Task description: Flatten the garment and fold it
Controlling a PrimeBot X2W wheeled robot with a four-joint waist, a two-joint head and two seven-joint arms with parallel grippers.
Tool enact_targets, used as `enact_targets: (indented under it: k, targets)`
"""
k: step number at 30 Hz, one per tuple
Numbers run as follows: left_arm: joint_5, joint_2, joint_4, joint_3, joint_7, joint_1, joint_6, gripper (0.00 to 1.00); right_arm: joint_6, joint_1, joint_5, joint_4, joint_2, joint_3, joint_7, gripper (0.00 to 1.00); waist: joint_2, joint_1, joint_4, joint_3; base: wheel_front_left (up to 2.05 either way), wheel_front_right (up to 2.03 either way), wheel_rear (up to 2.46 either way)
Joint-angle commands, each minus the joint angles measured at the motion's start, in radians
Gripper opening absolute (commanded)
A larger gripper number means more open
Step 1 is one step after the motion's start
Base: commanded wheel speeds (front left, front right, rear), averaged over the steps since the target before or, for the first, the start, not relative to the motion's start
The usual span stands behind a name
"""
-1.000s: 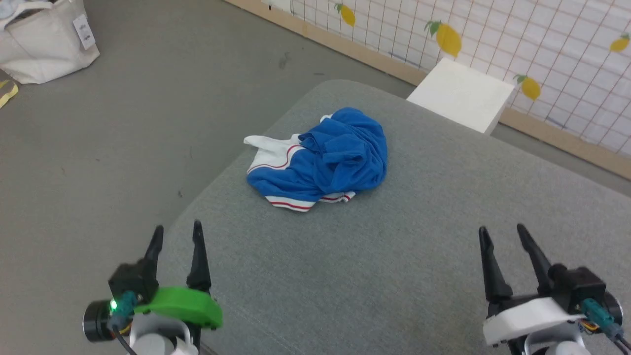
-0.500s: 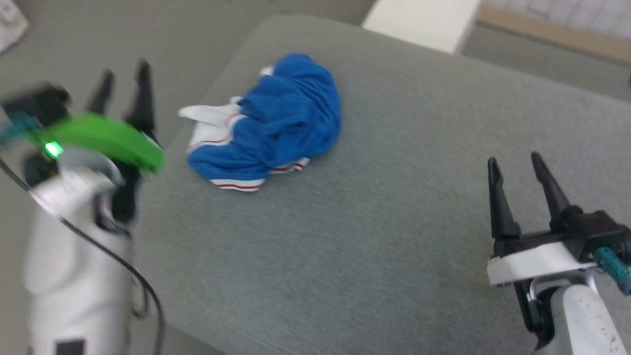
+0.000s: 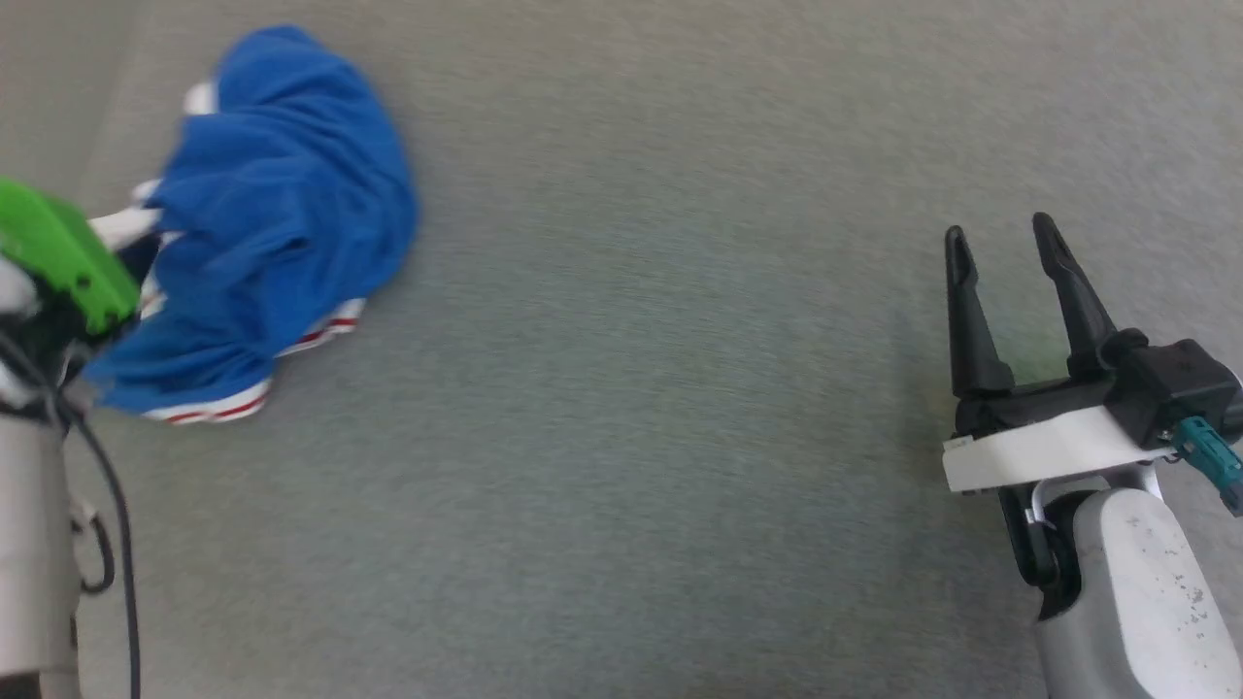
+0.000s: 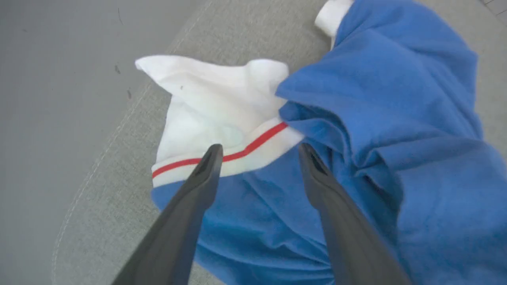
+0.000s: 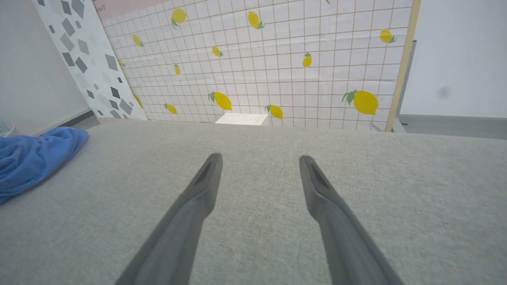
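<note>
Jersey [image 4: 396, 118], bright blue soft fabric with white panels and red piping, lay crumpled near the left edge of the grey fabric desk [image 3: 680, 388]. Left gripper [image 4: 259, 152] hung over its white hem, jaws spread; right gripper [image 3: 1000, 238] well apart, jaws spread. Should pinch one hem layer only.

Left gripper [image 4: 259, 152], right gripper [image 3: 1005, 248]: jaws spread.

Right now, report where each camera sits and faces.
Head view: on the head, looking down at the grey cushion and the garment; open right gripper and left arm's green mount show.
Left wrist view: on that wrist, looking along the open left gripper, close over the garment's white panel.
Right wrist view: on that wrist, looking past its fingers across the cushion toward the lemon wall.
All three share the garment.
</note>
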Motion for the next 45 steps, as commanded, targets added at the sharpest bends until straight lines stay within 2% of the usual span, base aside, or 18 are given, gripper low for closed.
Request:
enact_targets:
  k: [1, 6, 7, 8, 9, 11, 14, 16, 18, 23, 28, 34, 45]
  targets:
    - [0.000, 0.008, 0.001, 0.006, 0.043, 0.041, 0.022, 1.00, -0.002, -0.015, 0.013, 0.001, -0.001, -0.003, -0.005, 1.00, 0.0055, -0.0002, -0.160, 0.126, 0.00, 0.00, 0.00]
    - [-0.026, 0.016, -0.050, 0.023, 0.175, 0.149, 0.079, 1.00, -0.002, -0.004, 0.027, -0.007, -0.001, -0.005, -0.006, 1.00, 0.0055, -0.0002, -0.183, 0.108, 0.00, 0.00, 0.00]
    - [-0.032, 0.016, -0.070, 0.027, 0.196, 0.173, 0.088, 0.94, -0.002, 0.001, 0.028, -0.008, -0.001, -0.006, -0.006, 1.00, 0.0055, -0.0002, -0.184, 0.101, 0.00, 0.00, 0.00]
    - [-0.038, 0.015, -0.086, 0.031, 0.209, 0.191, 0.092, 0.62, -0.002, 0.004, 0.029, -0.009, -0.001, -0.008, -0.006, 1.00, 0.0055, -0.0002, -0.185, 0.095, 0.00, 0.00, 0.00]
    - [-0.045, 0.014, -0.107, 0.033, 0.224, 0.212, 0.094, 0.00, -0.002, 0.007, 0.030, -0.011, -0.001, -0.009, -0.006, 1.00, 0.0055, -0.0002, -0.185, 0.089, 0.00, 0.00, 0.00]
    - [-0.049, 0.015, -0.145, 0.032, 0.236, 0.245, 0.091, 0.00, -0.002, 0.014, 0.030, -0.013, -0.001, -0.013, -0.006, 1.00, 0.0055, -0.0002, -0.181, 0.074, 0.00, 0.00, 0.00]
    - [-0.027, 0.025, -0.199, 0.040, 0.167, 0.268, 0.081, 0.00, -0.002, 0.023, 0.026, -0.013, -0.001, -0.014, -0.006, 1.00, 0.0055, -0.0002, -0.174, 0.048, 0.00, 0.00, 0.00]
    - [0.007, 0.035, -0.226, 0.052, 0.049, 0.265, 0.066, 0.00, -0.002, 0.030, 0.025, -0.009, -0.001, -0.015, -0.006, 1.00, 0.0055, -0.0002, -0.168, 0.020, 0.00, 0.00, 0.00]
    - [0.051, 0.047, -0.237, 0.061, -0.110, 0.250, 0.042, 0.00, -0.002, 0.041, 0.024, -0.006, -0.001, -0.016, -0.006, 1.00, 0.0055, -0.0002, -0.162, -0.018, 0.00, 0.00, 0.00]
    - [0.098, 0.030, -0.223, 0.070, -0.472, 0.174, -0.034, 0.00, -0.002, 0.088, 0.018, -0.003, -0.001, -0.040, -0.006, 1.00, 0.0055, -0.0002, -0.143, -0.128, 0.00, 0.00, 0.00]
    - [0.135, -0.002, -0.241, 0.023, -0.704, 0.104, -0.103, 0.00, -0.002, 0.147, 0.015, 0.004, -0.001, -0.066, -0.006, 1.00, 0.0055, -0.0002, -0.137, -0.241, 0.00, 0.00, 0.00]
    - [0.173, -0.071, -0.247, -0.085, -0.805, 0.026, -0.146, 0.00, -0.002, 0.226, 0.016, 0.008, -0.001, -0.087, -0.006, 1.00, 0.0055, -0.0002, -0.162, -0.365, 0.00, 0.00, 0.00]
    - [0.154, -0.267, -0.208, -0.283, -0.821, -0.084, -0.193, 0.00, -0.002, 0.268, 0.007, 0.001, -0.001, -0.080, -0.006, 1.00, 0.0055, -0.0002, -0.294, -0.421, 0.00, 0.00, 0.00]
